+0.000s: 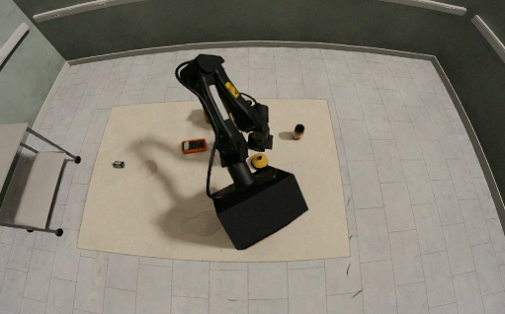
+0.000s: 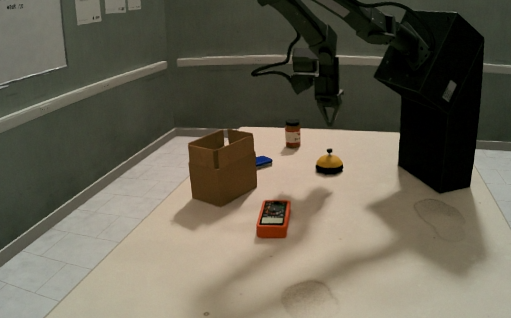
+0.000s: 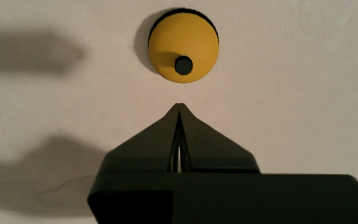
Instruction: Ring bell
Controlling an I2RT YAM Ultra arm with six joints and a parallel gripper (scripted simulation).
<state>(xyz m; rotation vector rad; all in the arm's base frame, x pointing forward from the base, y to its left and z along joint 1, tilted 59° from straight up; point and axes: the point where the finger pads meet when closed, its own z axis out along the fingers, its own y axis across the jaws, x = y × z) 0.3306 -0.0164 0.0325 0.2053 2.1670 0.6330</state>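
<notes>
The bell (image 2: 329, 164) is a yellow dome with a small black button on top; it stands on the beige mat near the arm's black base. It also shows in the overhead view (image 1: 259, 160) and in the wrist view (image 3: 183, 45), with its button (image 3: 183, 65) raised. My gripper (image 2: 331, 119) is shut and empty, fingers pointing down. It hangs well above the bell, nearly over it. In the wrist view the closed fingertips (image 3: 180, 106) sit just short of the bell's rim.
An open cardboard box (image 2: 222, 166) stands left of the bell, with a blue flat object (image 2: 263, 161) behind it. An orange multimeter (image 2: 273, 218) lies in front. A small jar (image 2: 292, 133) stands behind the bell. The black base box (image 2: 435, 100) is to the right.
</notes>
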